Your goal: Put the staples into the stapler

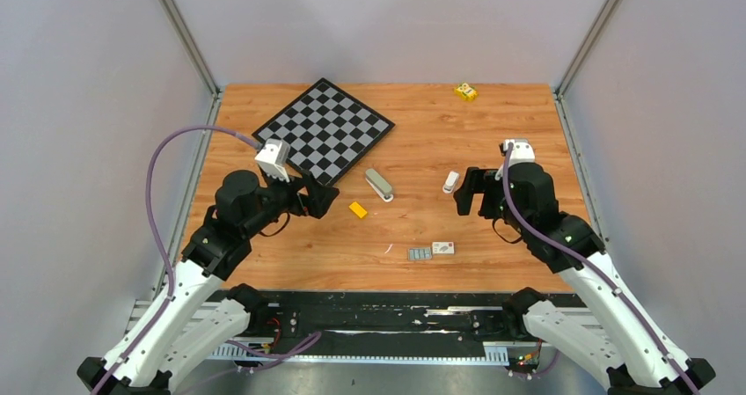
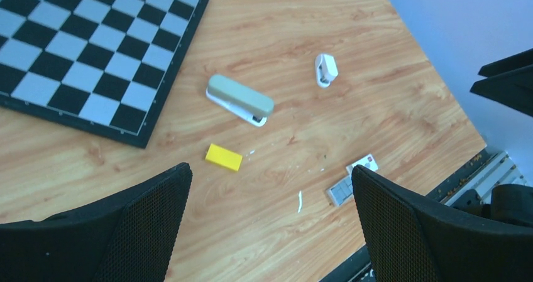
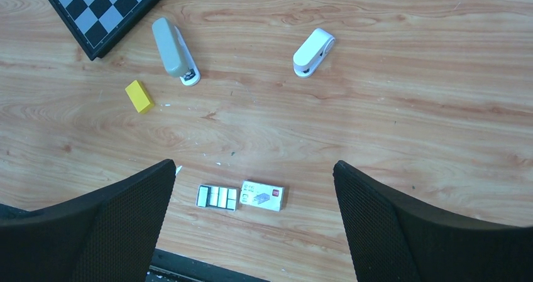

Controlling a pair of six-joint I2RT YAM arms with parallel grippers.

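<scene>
1. Grey-olive on top, the stapler (image 1: 379,185) lies on the bench (image 1: 493,113), apparently closed. It is ahead of the left hand (image 1: 321,197), toward its inner side.
2. Both hands are released, with jaws wide and nothing between them. The right hand (image 1: 466,193) hovers with the staples (image 3: 217,197) off to its left, not straight below it. The staples lie just beside a small white labelled box (image 3: 261,196).
3. I judge the task to be at its start, with nothing picked up and nothing loaded.
4. The next move probably calls for the right hand to move left and down to the staples and pinch narrowly at a low, flat strip. The left hand would reach forward to steady and open the stapler.
5. The right wrist view shows the staples as several strips side by side, while the top view gives only a grey patch. Only the top view shows both arms together.
</scene>
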